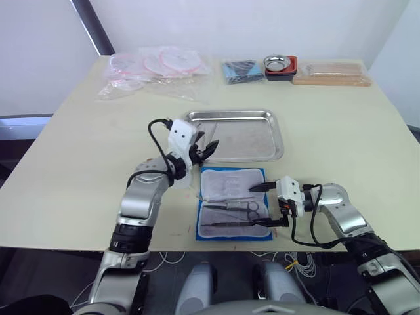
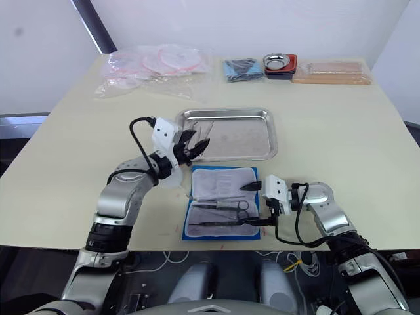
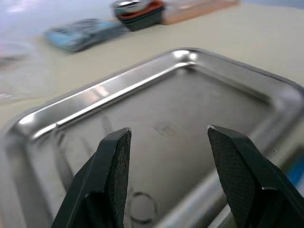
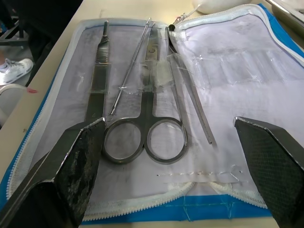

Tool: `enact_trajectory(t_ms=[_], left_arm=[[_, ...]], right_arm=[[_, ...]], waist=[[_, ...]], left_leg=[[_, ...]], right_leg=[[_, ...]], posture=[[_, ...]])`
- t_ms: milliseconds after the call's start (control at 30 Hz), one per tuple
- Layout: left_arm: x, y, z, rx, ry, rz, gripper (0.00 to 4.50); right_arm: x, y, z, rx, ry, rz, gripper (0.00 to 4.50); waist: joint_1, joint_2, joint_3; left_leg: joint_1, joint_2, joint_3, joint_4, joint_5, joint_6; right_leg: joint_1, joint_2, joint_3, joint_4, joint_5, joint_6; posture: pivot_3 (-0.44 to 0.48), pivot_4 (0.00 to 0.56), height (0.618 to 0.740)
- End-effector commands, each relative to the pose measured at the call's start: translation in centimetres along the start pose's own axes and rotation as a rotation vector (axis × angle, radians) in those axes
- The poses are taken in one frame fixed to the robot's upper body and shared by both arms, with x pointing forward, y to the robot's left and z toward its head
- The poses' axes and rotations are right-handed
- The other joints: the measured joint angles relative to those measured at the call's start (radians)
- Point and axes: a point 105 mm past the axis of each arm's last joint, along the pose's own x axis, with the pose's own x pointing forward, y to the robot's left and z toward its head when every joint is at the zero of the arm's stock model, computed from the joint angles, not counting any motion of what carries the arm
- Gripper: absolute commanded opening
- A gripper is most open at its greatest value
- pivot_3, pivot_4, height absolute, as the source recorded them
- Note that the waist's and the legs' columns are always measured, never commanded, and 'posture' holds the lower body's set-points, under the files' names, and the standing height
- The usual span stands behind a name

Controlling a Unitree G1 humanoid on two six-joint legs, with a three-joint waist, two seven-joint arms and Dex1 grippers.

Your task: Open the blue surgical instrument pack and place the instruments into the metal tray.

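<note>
Left pincer partly open, right pincer wide open, both empty: left pincer (image 1: pixel 209 148) over metal tray (image 1: pixel 275 134), right pincer (image 1: pixel 264 205) seemingly touching blue surgical instrument pack (image 1: pixel 261 176).

Across my pale cream desk (image 1: pixel 341 131), along its far edge, lie clear plastic bags holding pink-and-white rings (image 1: pixel 157 65) at my far left. Next to them, toward the middle, sits a darker blue folded cloth bundle (image 1: pixel 241 70). Just beside that stands a small round metal bowl in a red-black dish (image 1: pixel 281 65), touching a flat tan wooden board (image 1: pixel 331 73) at my far right.
</note>
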Motion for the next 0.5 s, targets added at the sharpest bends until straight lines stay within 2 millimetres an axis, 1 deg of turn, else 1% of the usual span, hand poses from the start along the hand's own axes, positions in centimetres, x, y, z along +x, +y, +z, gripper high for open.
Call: enact_trajectory(t_ms=[33, 167, 300, 467, 500], left_arm=[[-1.4, -1.1, 2.6, 0.099, -0.103, -0.127, 2.7], [-3.5, -1.4, 1.9, 0.164, -0.071, -0.237, 2.7], [-5.9, -1.2, 0.7, 0.174, -0.019, -0.331, 2.7], [-8.7, -1.7, -0.2, 0.223, 0.042, -0.485, 2.7], [-9.3, -1.8, -0.4, 0.252, 0.057, -0.521, 2.97]], right_arm=[[-0.5, 2.1, -4.2, 0.122, 0.146, 0.044, 4.5], [-0.5, 2.1, -4.3, 0.123, 0.148, 0.045, 4.5], [-0.6, 2.2, -4.5, 0.124, 0.151, 0.049, 4.5], [-0.6, 2.2, -4.6, 0.123, 0.153, 0.054, 4.5], [-0.6, 2.1, -4.6, 0.122, 0.153, 0.056, 4.5]], waist=[[0.001, 0.0, 0.0], [0.002, 0.0, 0.0], [0.002, 0.001, 0.0], [0.002, 0.001, 0.0], [0.002, 0.001, 0.0]], left_leg=[[0.0, 0.0, 0.0, 0.0, 0.0, 0.0], [-0.001, 0.001, 0.0, 0.0, 0.0, 0.0], [-0.001, 0.001, 0.0, -0.002, 0.0, 0.0], [-0.002, 0.002, -0.001, -0.003, 0.0, 0.0], [-0.002, 0.002, -0.001, -0.003, 0.0, 0.0]], right_leg=[[0.0, 0.0, 0.0, 0.0, 0.0, 0.0], [0.0, -0.001, 0.001, -0.002, 0.0, 0.0], [0.0, 0.0, 0.002, -0.005, 0.0, 0.0], [0.0, -0.001, 0.002, -0.008, 0.0, -0.001], [0.0, -0.001, 0.002, -0.008, 0.0, -0.001]], posture=[[0.0, 0.15, 0.74], [0.0, 0.15, 0.74], [0.0, 0.15, 0.74], [0.0, 0.15, 0.74], [0.0, 0.15, 0.74]])
